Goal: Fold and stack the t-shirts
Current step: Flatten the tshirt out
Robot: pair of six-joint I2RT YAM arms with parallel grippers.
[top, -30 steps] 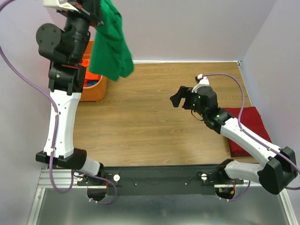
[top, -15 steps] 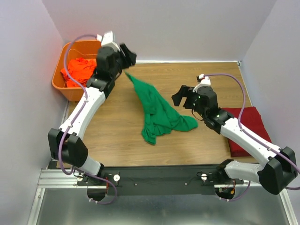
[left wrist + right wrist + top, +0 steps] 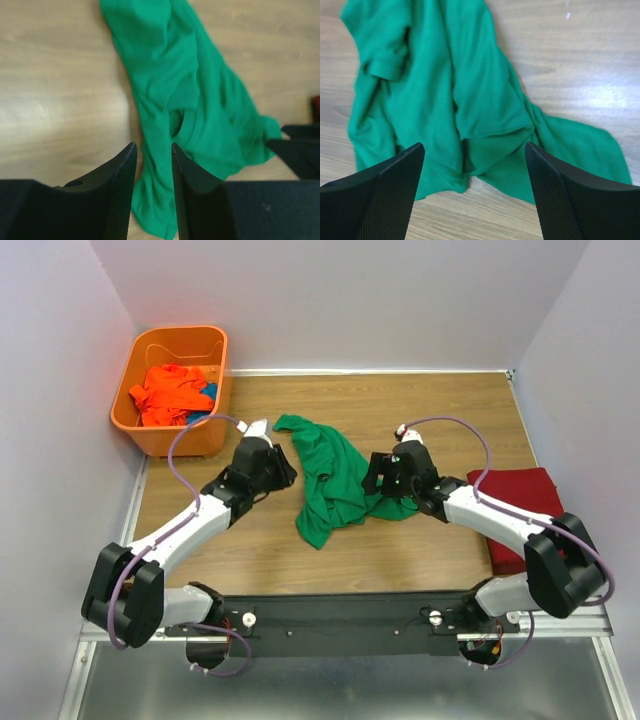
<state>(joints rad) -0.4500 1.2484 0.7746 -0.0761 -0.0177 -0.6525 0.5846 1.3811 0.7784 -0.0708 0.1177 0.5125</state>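
A bright green t-shirt [image 3: 335, 475] lies crumpled in the middle of the wooden table [image 3: 440, 405]. My left gripper [image 3: 285, 468] hovers low at its left edge. In the left wrist view the left gripper [image 3: 153, 146] is open with a narrow gap, and the green t-shirt [image 3: 190, 100] shows below and beyond the fingers. My right gripper [image 3: 372, 475] is at the shirt's right side. From the right wrist, the right gripper [image 3: 475, 145] stands wide open over the green t-shirt [image 3: 435, 85], holding nothing. A dark red t-shirt [image 3: 525, 510] lies folded at the right. An orange t-shirt [image 3: 165, 392] sits in the basket.
The orange plastic basket [image 3: 150, 435] stands at the table's back left corner, with a bit of blue cloth [image 3: 209, 392] beside the orange shirt. Purple walls close in the left, back and right. The black arm rail [image 3: 340, 620] runs along the near edge.
The left arm came down from high at the back left, let go of the green t-shirt, and now sits low beside it. The right gripper came down to the shirt.
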